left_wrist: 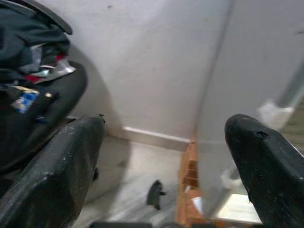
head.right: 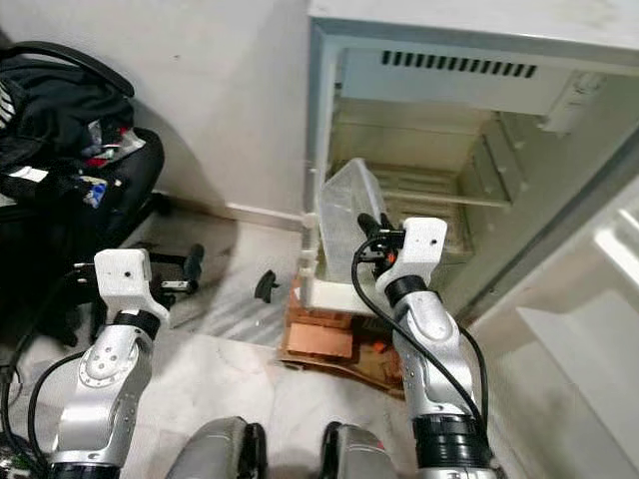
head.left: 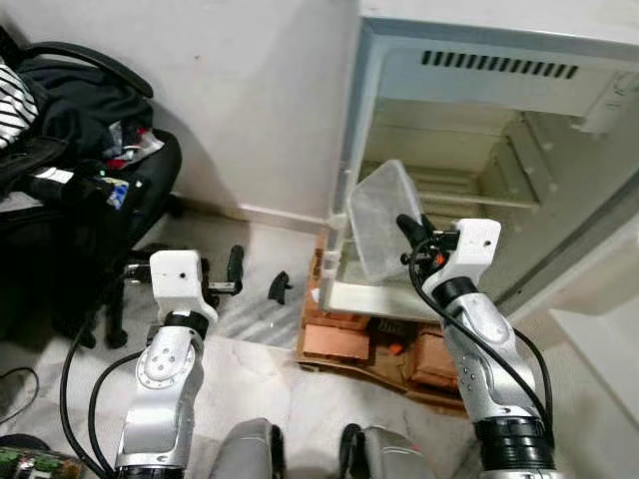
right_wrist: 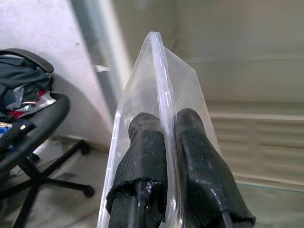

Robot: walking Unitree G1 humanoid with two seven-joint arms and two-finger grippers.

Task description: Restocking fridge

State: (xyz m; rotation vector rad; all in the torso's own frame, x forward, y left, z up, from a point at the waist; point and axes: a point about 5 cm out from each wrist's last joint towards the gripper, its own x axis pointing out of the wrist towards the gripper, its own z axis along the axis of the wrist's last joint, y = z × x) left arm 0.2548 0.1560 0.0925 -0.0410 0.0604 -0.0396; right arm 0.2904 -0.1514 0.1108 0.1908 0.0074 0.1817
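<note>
Black fingers [right_wrist: 142, 161] of the right pincer [head.left: 410, 238] clamp the rim of a clear plastic container [head.left: 383, 217], tilted at the open white fridge [head.left: 479, 150] mouth. Left pincer [head.left: 233, 271] hovers spread above the floor.

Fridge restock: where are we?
Done: fridge stands open. In hand: right gripper has its jaws shut on the rim of a clear plastic container, tilted at the fridge's opening. Left: setting it on a shelf. Left gripper is open, holding nothing.
</note>
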